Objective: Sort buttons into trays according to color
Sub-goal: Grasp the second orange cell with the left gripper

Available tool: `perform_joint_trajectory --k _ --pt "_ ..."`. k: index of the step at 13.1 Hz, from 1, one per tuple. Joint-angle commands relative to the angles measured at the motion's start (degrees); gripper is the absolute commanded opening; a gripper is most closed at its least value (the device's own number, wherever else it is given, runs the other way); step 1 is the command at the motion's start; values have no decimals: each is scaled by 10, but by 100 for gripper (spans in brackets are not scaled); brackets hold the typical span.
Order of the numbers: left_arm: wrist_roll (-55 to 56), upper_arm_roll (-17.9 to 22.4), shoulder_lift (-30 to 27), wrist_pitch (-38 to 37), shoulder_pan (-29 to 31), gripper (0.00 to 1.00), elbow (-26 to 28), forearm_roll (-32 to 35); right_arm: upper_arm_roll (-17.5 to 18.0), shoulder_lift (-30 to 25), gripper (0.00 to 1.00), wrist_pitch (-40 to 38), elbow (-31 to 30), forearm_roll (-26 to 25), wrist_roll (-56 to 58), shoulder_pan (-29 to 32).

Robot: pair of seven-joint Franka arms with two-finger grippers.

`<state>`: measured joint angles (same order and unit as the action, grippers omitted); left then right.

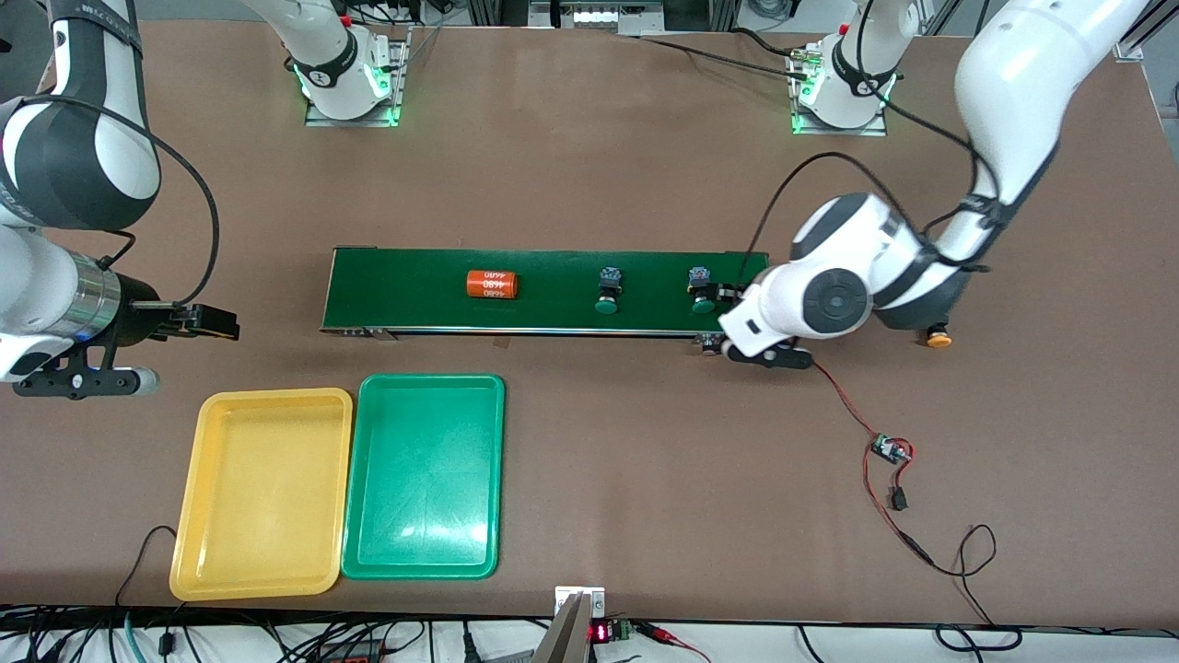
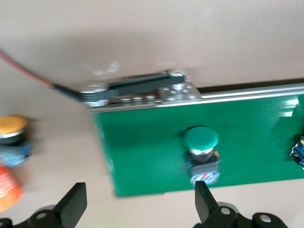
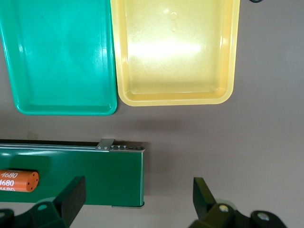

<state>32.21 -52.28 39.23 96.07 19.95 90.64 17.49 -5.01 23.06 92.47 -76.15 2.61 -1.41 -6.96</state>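
Landmark: the dark-green conveyor belt (image 1: pixel 543 291), lying across the table's middle.

Two green-capped buttons sit on the belt: one (image 1: pixel 607 288) about mid-belt, the other (image 1: pixel 703 289) close to the belt's end toward the left arm. An orange cylinder (image 1: pixel 491 284) lies on the belt nearer the right arm's end; it is not a sort item. A yellow-orange-capped button (image 1: pixel 939 337) stands on the table off the belt's left-arm end, partly hidden under the left arm. I find no fourth button in any view.

Both trays lie closer to the front camera than the belt, touching side by side: green tray (image 1: pixel 426 477) and yellow tray (image 1: pixel 264 493), the yellow one more toward the right arm's end. Both are empty, so no sorting is done yet. Judgement: the belt serves as the feed line and the trays as colour-matched bins.

Left gripper (image 2: pixel 137 209): over the belt's left-arm end, fingers spread wide, holding nothing; the green-capped button there (image 2: pixel 203 154) rests on the belt, free. Arm folded low, wrist pointing down.

Right gripper (image 3: pixel 137 199): over the belt's right-arm end, fingers apart, empty. This arm waits.
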Motion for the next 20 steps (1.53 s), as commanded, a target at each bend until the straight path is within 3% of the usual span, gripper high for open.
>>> perform_joint_trajectory --k 1,4,5,6,9,10,12,15,17,20 --pt "-15 12 -5 -60 12 100 -64 4 2 1 100 4 -1 10 7 2" --pt "-69 12 -8 -61 70 100 -78 44 2 1 100 4 -1 10 7 1" --pt "-105 33 -33 -53 69 100 -75 40 2 0 100 4 -1 10 7 1" --pt "-124 67 -50 -51 60 100 -71 20 2 0 100 4 -1 10 7 2" --pt "-235 230 -114 -39 -21 100 -32 -69 3 1 100 4 -2 19 -1 0" --pt "-273 288 -142 -34 -49 100 14 -72 3 0 100 11 -21 37 -2 -4" --pt "-276 339 -195 31 -69 100 131 -72 2 -18 100 29 -60 37 -4 -11" --pt "-280 394 -273 237 -94 100 334 -72 2 -84 100 95 -179 34 -4 -22" --pt "-304 421 -290 307 -104 100 397 -71 2 -135 100 160 -273 33 -4 -24" --pt "-315 434 -289 335 -110 100 445 -73 2 -208 100 262 -414 34 -7 -35"
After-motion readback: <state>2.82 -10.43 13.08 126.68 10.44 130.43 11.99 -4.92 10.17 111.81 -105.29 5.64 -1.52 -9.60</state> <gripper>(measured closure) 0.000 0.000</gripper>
